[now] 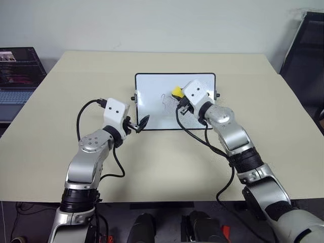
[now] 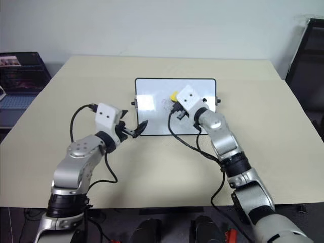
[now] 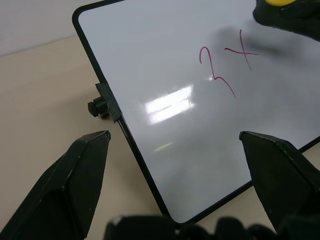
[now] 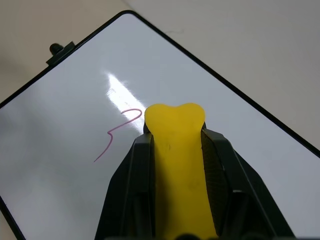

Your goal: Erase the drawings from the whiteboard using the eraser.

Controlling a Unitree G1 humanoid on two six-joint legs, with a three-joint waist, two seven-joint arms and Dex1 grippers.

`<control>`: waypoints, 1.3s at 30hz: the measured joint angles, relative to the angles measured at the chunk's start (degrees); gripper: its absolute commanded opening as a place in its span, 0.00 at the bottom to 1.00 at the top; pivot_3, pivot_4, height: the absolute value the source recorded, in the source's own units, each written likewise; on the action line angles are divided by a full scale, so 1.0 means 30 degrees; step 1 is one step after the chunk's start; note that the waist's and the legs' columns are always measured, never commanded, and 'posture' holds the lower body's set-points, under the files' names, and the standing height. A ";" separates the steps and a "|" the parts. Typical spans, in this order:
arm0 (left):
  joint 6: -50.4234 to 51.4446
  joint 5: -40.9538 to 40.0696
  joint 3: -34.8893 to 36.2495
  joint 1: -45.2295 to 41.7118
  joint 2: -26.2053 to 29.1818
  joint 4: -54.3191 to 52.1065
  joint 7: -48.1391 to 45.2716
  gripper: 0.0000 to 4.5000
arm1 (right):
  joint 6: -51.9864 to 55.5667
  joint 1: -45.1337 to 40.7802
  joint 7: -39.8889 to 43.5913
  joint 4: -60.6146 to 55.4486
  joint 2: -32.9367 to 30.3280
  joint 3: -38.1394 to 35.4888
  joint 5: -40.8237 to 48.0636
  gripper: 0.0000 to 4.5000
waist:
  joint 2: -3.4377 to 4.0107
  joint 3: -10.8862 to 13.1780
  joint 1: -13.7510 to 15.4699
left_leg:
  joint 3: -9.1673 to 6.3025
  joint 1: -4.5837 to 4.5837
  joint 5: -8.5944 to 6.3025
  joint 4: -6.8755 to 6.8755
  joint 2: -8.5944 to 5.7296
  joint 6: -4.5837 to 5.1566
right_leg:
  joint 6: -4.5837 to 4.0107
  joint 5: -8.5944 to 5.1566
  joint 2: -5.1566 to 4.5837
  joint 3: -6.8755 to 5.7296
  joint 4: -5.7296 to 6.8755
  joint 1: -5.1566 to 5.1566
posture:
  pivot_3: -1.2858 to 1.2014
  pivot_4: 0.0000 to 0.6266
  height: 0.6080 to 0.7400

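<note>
The whiteboard [image 1: 152, 86] stands upright in the middle of the table, with faint reddish drawings [image 3: 217, 70] near its centre. My right gripper [image 1: 178, 98] hovers in front of the middle of the board, shut on the yellow eraser [image 4: 175, 150]. The eraser's tip sits just beside the "2" squiggle [image 4: 117, 132]. My left gripper [image 1: 142, 123] is at the board's lower left corner, open. That corner of the whiteboard [image 3: 165, 150] lies between its two black fingers [image 3: 80, 175]. A small black knob [image 3: 96, 106] sticks out of the board's left edge.
The beige table [image 1: 76, 152] has wide bare room all around the board. A laptop [image 1: 15, 76] stands off the table's left side. A black chair [image 1: 306, 55] is at the far right. Black cables loop off both wrists.
</note>
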 measured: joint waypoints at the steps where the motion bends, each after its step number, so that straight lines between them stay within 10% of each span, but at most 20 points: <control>1: 0.0000 0.0001 -0.0054 0.0001 0.0001 0.0006 -0.0031 1.00 | -0.0133 -0.0299 0.0047 0.0553 0.0081 0.0085 -0.0071 0.21 | 0.0001 0.0000 -0.0001 | -0.0001 -0.0001 0.0000 0.0000 0.0001 0.0000 | 0.0000 0.0000 0.0000 0.0001 0.0001 -0.0001 | 0.52 0.24 1.00; 39: 0.0310 -0.0016 -0.0595 -0.0626 0.0276 0.0195 -0.1585 1.00 | -0.1788 -0.3697 0.0927 0.6581 0.0192 0.0190 -0.1841 0.21 | 0.0004 0.0001 -0.0057 | -0.0038 0.0002 0.0000 0.0001 0.0002 0.0000 | -0.0003 0.0001 -0.0004 0.0007 0.0024 -0.0007 | 0.52 0.24 1.00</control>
